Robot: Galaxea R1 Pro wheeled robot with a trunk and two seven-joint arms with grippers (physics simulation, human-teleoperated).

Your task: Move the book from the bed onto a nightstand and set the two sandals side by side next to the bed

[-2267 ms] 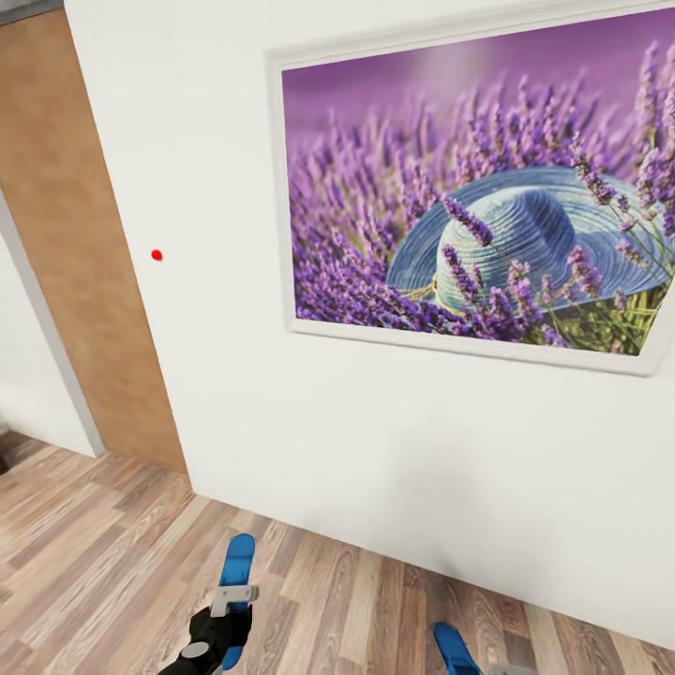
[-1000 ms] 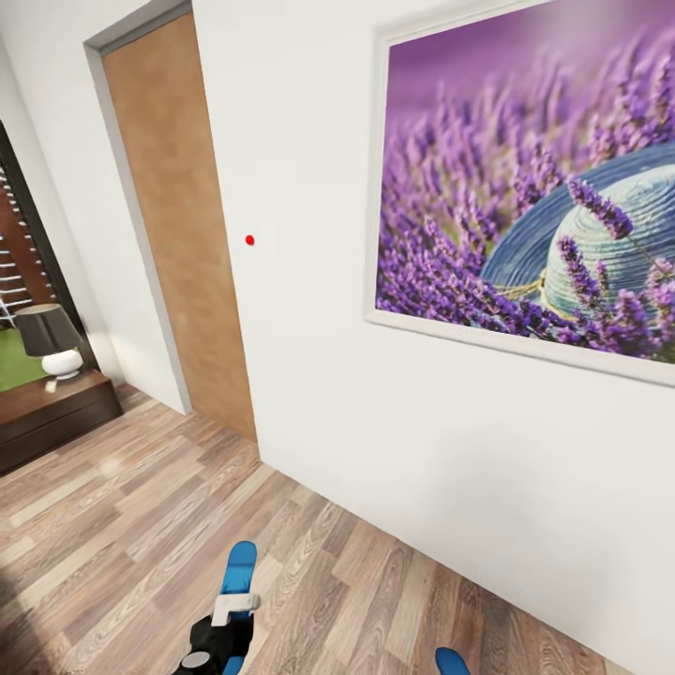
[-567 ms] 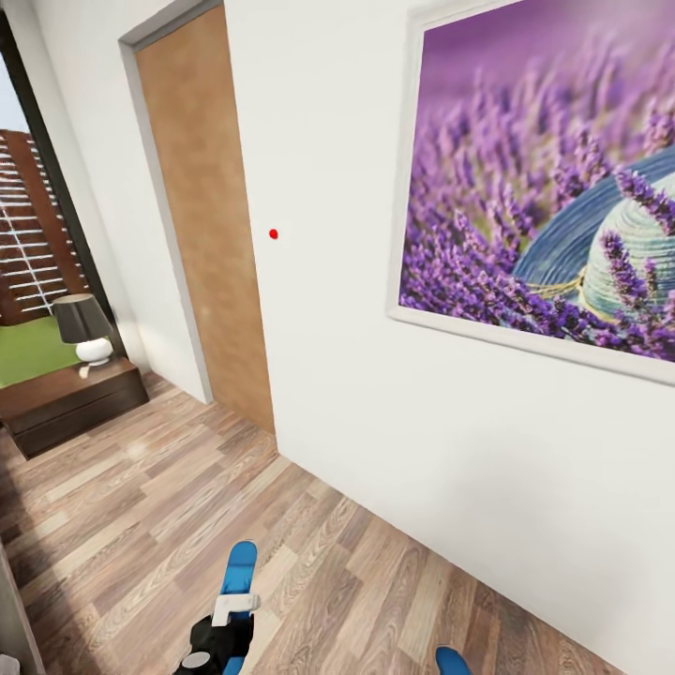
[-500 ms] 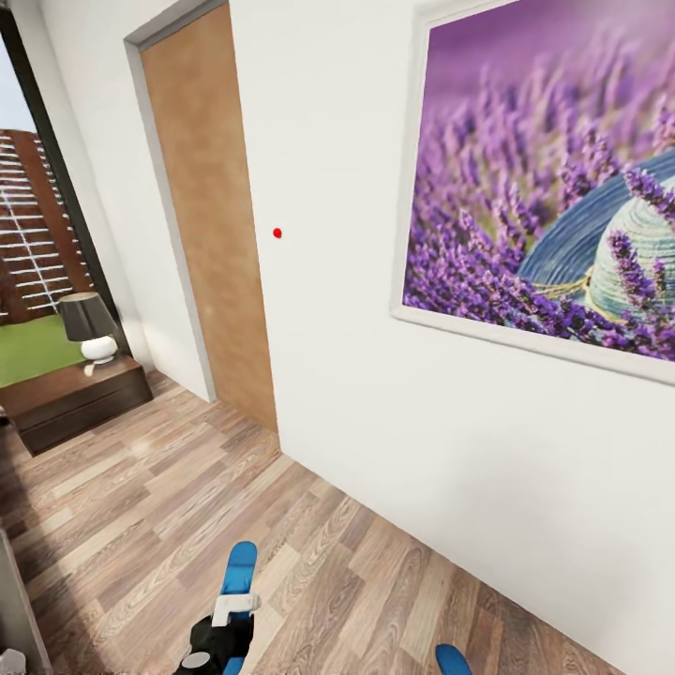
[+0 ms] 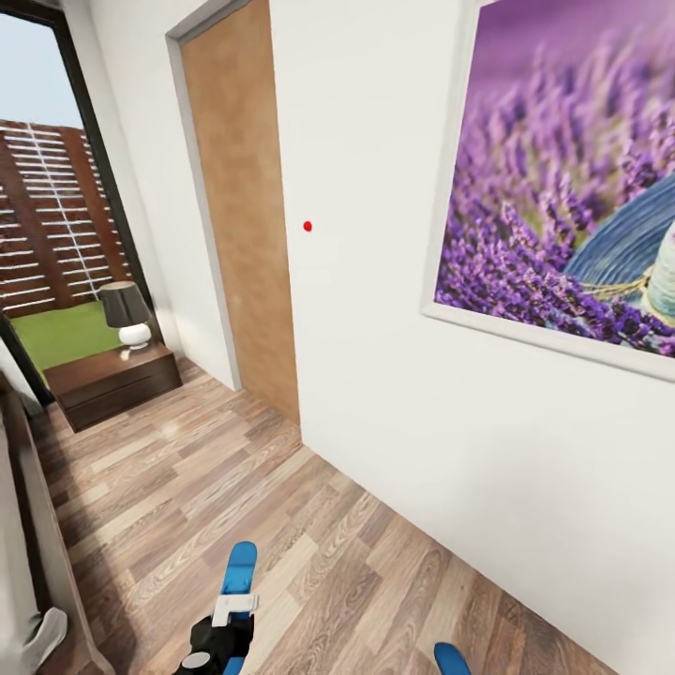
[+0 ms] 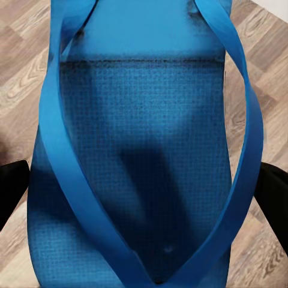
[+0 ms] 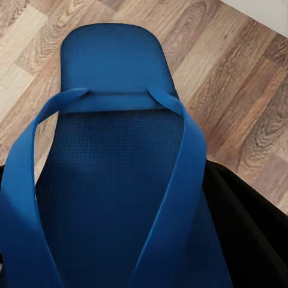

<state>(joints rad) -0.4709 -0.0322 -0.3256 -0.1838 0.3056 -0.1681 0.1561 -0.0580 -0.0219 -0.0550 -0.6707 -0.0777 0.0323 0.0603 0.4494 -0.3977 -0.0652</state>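
Note:
My left gripper is low in the head view, shut on a bright blue sandal that sticks out forward over the wood floor. In the left wrist view that sandal lies between two black fingers. The second blue sandal is held in my right gripper; its tip pokes in at the head view's lower edge. A dark nightstand stands far left by the window. The bed, with dark frame and off-white mattress, runs along the left edge. The book is out of view.
A white wall with a large lavender picture stands close on the right. A brown door is set in it farther on. A black-shaded lamp sits on the nightstand. Wood floor stretches between bed and wall.
The camera has swung left, so the picture slid right and the window, nightstand, lamp and bed edge came into view. Both sandals stay in the grippers as before.

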